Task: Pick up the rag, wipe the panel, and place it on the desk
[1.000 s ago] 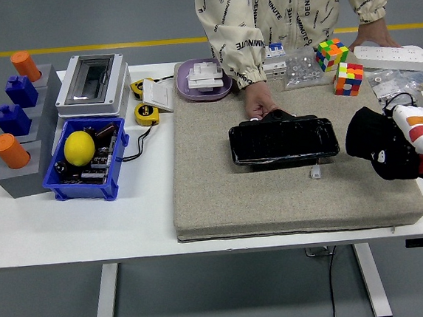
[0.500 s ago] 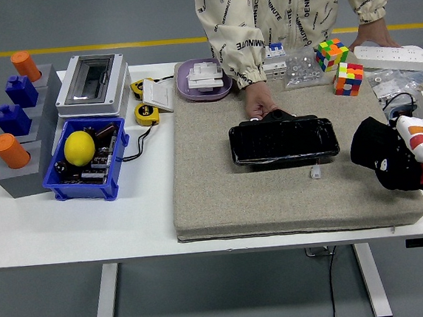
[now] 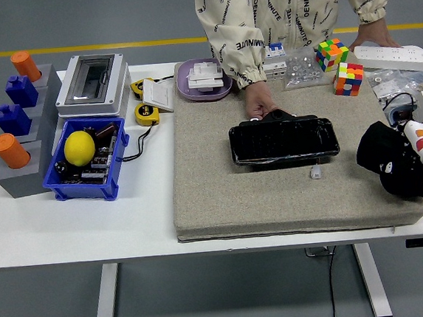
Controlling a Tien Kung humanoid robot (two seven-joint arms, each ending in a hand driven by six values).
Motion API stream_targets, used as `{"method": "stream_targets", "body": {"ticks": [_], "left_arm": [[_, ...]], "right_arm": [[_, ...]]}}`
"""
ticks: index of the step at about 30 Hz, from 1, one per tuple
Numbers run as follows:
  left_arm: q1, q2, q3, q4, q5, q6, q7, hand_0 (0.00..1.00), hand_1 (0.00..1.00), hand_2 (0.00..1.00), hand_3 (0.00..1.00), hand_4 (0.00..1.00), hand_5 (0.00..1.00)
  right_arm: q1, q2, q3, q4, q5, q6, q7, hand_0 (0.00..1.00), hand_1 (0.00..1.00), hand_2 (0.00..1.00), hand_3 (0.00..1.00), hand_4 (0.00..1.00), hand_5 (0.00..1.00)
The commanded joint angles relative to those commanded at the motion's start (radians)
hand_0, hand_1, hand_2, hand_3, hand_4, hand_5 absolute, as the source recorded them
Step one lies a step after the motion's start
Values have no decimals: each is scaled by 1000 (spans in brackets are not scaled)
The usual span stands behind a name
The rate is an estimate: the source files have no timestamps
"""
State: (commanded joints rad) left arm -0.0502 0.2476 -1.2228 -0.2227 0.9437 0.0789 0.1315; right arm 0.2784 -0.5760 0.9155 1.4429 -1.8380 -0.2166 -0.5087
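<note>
Head view gives me the black panel (image 3: 284, 140) lying flat on the grey mat (image 3: 222, 194) that covers the middle of the white desk (image 3: 76, 222). My right hand (image 3: 412, 167) sits to the right of the panel, over the mat's right edge, fingers closed around the black rag (image 3: 383, 160), which hangs bunched in its grip and well clear of the panel. A person's hand (image 3: 260, 104) rests at the panel's far left corner, touching its edge. Left of the panel, beyond the mat, I see a blue bin (image 3: 118, 148) holding a yellow lemon (image 3: 79, 148). Behind the panel to the right stand two colour cubes (image 3: 347, 78).
</note>
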Motion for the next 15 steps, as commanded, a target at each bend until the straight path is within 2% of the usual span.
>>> {"method": "stream_targets", "body": {"ticks": [14,15], "left_arm": [[2,1,6,-1,-2,0,0,652,662,695,580,681,446],[2,1,6,-1,-2,0,0,652,662,695,580,681,446]], "right_arm": [[0,18,5,-36,14,20,2,391,457,511,526,863,220],[0,18,5,-36,13,23,2,420,465,521,525,875,245]]}}
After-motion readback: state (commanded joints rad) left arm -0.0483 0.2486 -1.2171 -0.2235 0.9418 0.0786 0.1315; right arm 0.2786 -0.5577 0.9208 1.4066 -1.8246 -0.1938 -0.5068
